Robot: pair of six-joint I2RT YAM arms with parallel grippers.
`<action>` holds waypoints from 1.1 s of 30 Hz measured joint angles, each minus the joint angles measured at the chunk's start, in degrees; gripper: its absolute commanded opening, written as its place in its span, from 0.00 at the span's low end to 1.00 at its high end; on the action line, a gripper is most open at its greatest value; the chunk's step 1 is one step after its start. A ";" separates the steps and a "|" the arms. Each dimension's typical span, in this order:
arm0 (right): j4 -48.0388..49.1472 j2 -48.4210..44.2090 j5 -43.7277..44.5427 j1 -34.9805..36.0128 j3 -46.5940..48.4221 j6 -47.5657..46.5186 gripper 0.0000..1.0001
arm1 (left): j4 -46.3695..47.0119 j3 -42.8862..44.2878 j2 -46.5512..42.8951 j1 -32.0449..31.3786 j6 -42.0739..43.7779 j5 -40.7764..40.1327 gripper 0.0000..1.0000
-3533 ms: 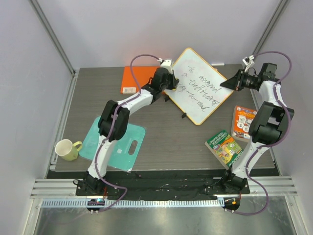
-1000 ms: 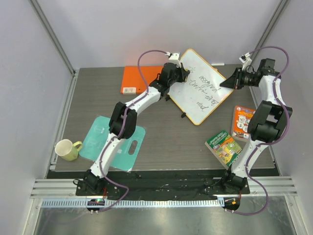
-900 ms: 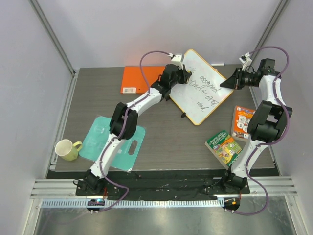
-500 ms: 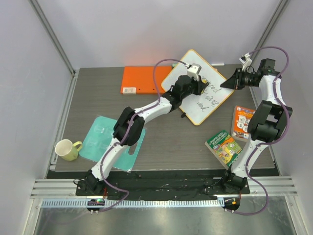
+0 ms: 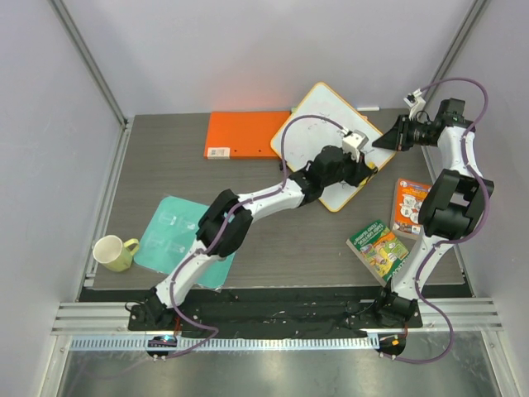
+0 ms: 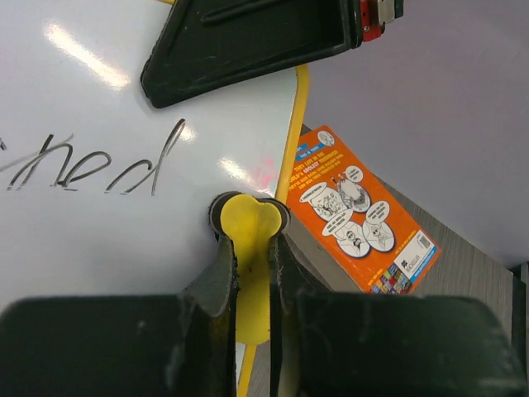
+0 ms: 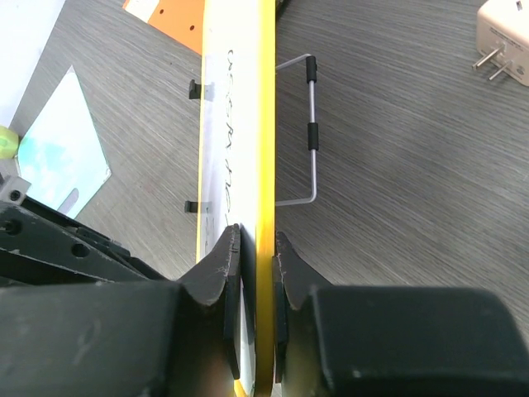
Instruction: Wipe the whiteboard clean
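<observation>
Left arm outstretched; left gripper (image 6: pixel 250 241) — and right gripper (image 7: pixel 256 240) — both clamped tight

Yellow-rimmed whiteboard (image 5: pixel 318 124), propped aslant at the table's far side, dark handwriting on part

A flat orange folder (image 5: pixel 245 134) lies at the far edge of the dark wood-grain table (image 5: pixel 281 248), left of centre, with a small label at its near left corner. At the near left a teal cutting board (image 5: pixel 169 236) lies flat, and a pale yellow-green mug (image 5: pixel 113 253) stands just beside it at the table's left edge. On the right lie two picture books near each other, an orange book (image 5: pixel 408 205) farther back and a green book (image 5: pixel 377 249) nearer. A white plug adapter (image 7: pixel 504 41) lies on the wood, prongs sideways
</observation>
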 measured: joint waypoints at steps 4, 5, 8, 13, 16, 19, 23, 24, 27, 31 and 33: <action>0.00 0.02 -0.22 0.04 0.09 -0.15 0.01 | 2.64 -7.34 -3.13 0.02 -0.94 -1.11 0.00; 0.00 0.02 -0.22 0.07 0.11 -0.17 0.01 | 3.32 -9.14 -3.91 0.07 -1.29 -1.84 0.00; 0.00 0.02 -0.31 0.11 0.17 -0.33 0.01 | 5.42 -14.27 -6.03 0.02 -2.29 -5.25 0.00; 0.04 0.02 -0.42 0.33 0.37 -0.57 0.01 | 7.56 -19.52 -8.35 0.48 -4.35 -9.70 0.00; 0.04 0.02 -0.50 0.39 0.42 -0.57 0.01 | 8.66 -23.21 -9.94 1.84 -5.68 -11.63 0.00; 0.09 0.02 -0.46 0.44 0.44 -0.57 0.01 | 9.49 -25.59 -10.91 3.76 -6.99 -13.05 0.00; 0.07 0.02 -0.52 0.46 0.44 -0.57 0.01 | 9.97 -27.80 -11.72 6.62 -7.87 -16.33 0.00; 0.07 0.02 -0.52 0.48 0.44 -0.57 0.01 | 10.19 -28.37 -11.82 7.28 -7.87 -17.46 0.00; 0.07 0.02 -0.55 0.52 0.44 -0.57 0.01 | 10.23 -29.20 -11.93 8.81 -7.93 -20.20 0.00; -0.04 0.02 -0.76 0.61 0.55 -0.61 0.01 | 9.66 -29.33 -11.93 10.82 -8.66 -22.32 0.00; -0.20 0.02 -0.83 0.66 0.63 -0.81 0.01 | 9.20 -29.53 -11.93 12.33 -9.66 -23.08 0.00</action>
